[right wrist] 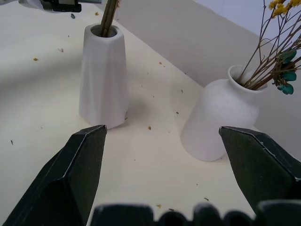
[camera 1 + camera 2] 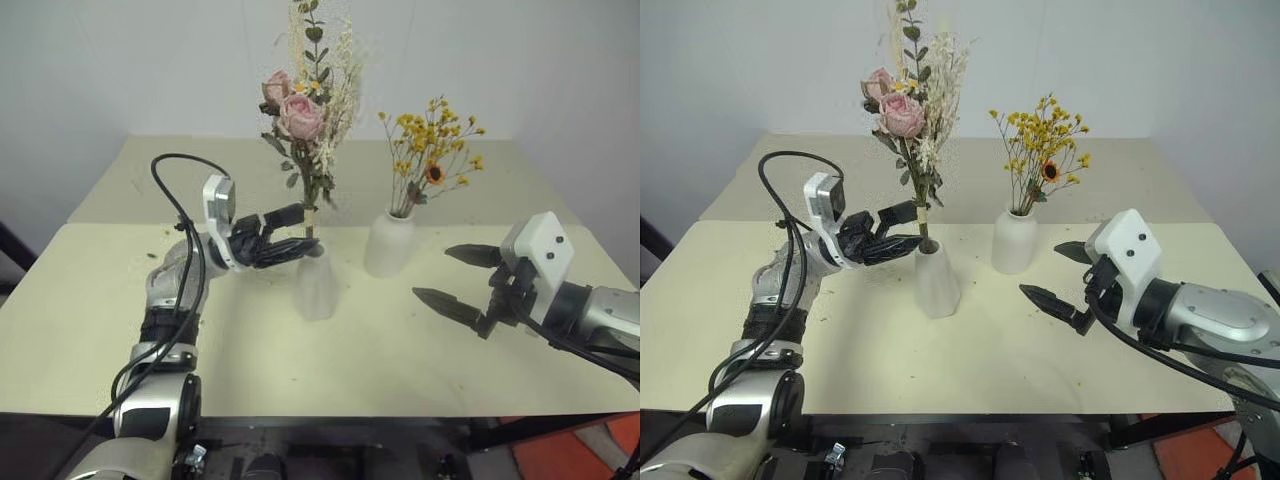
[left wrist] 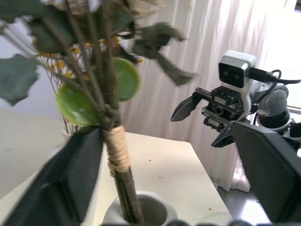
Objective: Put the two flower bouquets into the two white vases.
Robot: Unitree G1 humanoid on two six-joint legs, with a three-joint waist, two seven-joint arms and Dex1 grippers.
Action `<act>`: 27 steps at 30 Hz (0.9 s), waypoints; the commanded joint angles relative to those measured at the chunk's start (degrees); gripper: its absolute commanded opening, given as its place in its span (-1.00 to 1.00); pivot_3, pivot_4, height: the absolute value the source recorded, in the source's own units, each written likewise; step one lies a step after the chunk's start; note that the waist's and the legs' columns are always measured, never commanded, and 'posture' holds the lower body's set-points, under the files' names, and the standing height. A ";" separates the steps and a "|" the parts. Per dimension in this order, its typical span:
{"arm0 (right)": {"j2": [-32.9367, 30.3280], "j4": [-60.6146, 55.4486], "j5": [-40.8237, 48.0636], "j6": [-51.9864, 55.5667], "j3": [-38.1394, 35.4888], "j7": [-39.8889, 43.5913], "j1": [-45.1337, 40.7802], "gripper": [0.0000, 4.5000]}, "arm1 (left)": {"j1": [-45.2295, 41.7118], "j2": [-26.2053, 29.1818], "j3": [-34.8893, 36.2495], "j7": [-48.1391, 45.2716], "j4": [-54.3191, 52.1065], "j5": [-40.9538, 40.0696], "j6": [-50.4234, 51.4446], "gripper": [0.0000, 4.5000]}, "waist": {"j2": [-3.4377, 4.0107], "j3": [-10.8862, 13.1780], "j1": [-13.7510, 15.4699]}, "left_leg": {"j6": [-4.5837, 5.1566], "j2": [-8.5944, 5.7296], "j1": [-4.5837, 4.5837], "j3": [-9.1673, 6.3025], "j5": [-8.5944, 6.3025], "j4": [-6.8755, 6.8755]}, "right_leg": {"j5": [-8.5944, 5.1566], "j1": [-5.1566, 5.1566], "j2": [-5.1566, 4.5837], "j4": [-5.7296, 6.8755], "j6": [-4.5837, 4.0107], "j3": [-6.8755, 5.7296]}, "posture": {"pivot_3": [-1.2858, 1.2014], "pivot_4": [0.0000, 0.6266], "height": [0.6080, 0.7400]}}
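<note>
The tall cone white vase [image 2: 317,287] stands mid-table and holds the bouquet of pink roses, white sprigs and green leaves [image 2: 301,116] upright. My left gripper [image 2: 305,228] is open, one finger on either side of the bound stems [image 3: 116,155] just above the vase's mouth. One finger [image 3: 70,179] lies close beside the stems. To the right, the rounder white vase [image 2: 390,244] holds the yellow-orange dried bouquet [image 2: 432,150]. My right gripper [image 2: 432,272] hovers open over the table, right of both vases [image 1: 103,70] and pointing at them, with nothing between its fingers.
The cream table [image 2: 300,370] carries small flower crumbs around the vases. Its front edge runs near my arms. A second cream surface [image 2: 180,170] continues behind, up to a pale wall. Bare tabletop lies left of the cone vase and between the vases and my right gripper.
</note>
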 commanded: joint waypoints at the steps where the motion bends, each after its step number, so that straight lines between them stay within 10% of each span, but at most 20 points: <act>1: -0.27 -0.19 -0.71 -2.13 -0.72 0.22 -0.92 1.00 | -0.27 1.29 -1.15 -1.14 -3.79 -0.17 -0.50 0.99 | 0.00 0.00 0.00 | 0.00 0.00 0.00 0.00 0.00 0.00 | 0.00 0.00 0.00 0.00 0.00 0.00 | 0.03 -0.52 1.00; 27: 0.65 0.83 -3.27 -2.89 -0.78 -0.13 1.49 1.00 | 1.12 16.81 -5.12 -1.31 -6.43 8.83 -6.66 0.99 | 0.00 0.00 -0.09 | 0.00 0.02 -0.03 0.01 0.00 -0.01 | -0.02 -0.03 0.00 -0.03 0.02 -0.01 | 0.03 -0.52 1.00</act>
